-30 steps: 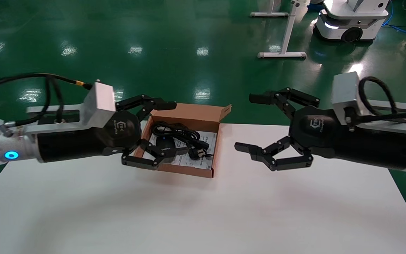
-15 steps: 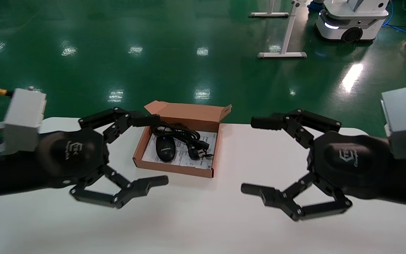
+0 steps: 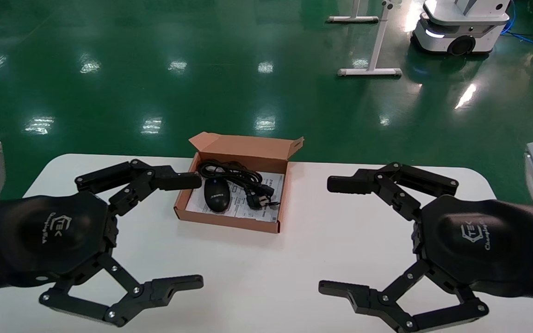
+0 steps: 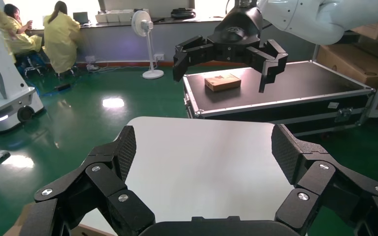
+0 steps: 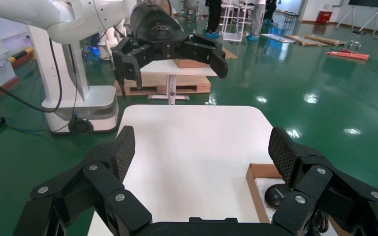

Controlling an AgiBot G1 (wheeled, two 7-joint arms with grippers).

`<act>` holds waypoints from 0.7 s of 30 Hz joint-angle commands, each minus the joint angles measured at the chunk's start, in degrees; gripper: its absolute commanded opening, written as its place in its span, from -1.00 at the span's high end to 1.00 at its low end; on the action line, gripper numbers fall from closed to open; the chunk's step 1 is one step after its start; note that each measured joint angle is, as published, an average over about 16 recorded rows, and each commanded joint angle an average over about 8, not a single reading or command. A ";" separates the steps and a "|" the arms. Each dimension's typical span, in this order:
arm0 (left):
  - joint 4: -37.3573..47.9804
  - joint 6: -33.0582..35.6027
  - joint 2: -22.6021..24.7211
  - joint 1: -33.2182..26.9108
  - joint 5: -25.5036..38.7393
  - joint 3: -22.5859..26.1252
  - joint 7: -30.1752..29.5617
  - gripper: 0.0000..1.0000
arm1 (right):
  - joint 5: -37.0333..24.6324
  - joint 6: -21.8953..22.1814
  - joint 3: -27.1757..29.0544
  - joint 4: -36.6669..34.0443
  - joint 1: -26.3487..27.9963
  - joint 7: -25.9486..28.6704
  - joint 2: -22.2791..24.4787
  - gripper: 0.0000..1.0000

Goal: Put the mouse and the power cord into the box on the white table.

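The brown box (image 3: 226, 220) stands open at the far middle of the white table (image 3: 266, 273), flap lid raised behind it. Inside, on its white sheet, lie the black mouse (image 3: 217, 194) and the bundled power cord (image 3: 235, 175) with its plug (image 3: 256, 199). My left gripper (image 3: 193, 231) hovers open and empty to the box's near left, one fingertip over its left edge. On the box's near right my right gripper (image 3: 333, 236) is also open and empty. The right wrist view shows the box's rim (image 5: 256, 192) and the mouse (image 5: 275, 195) past my right gripper (image 5: 202, 147). My left gripper (image 4: 204, 150) looks onto bare table.
Green floor surrounds the table. A white mobile robot base (image 3: 461, 27) and a white stand's feet (image 3: 370, 71) are far behind. Beyond the table's right end, the left wrist view shows a black flight case (image 4: 275, 93).
Both arms have drawn back toward me and risen. The left gripper, which was over the box's left edge, now has only one fingertip over it. Mouse and cord stay in the box.
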 commanded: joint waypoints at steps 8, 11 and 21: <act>0.87 -0.26 0.54 -0.59 0.67 0.46 0.41 -1.00 | -0.05 0.08 -0.42 -0.84 0.39 -0.29 -0.17 -1.00; 1.06 -0.32 0.66 -0.72 0.83 0.57 0.48 -1.00 | -0.08 0.10 -0.50 -1.01 0.47 -0.35 -0.21 -1.00; 1.44 -0.45 0.90 -1.00 1.16 0.78 0.63 -1.00 | -0.13 0.14 -0.68 -1.34 0.64 -0.47 -0.26 -1.00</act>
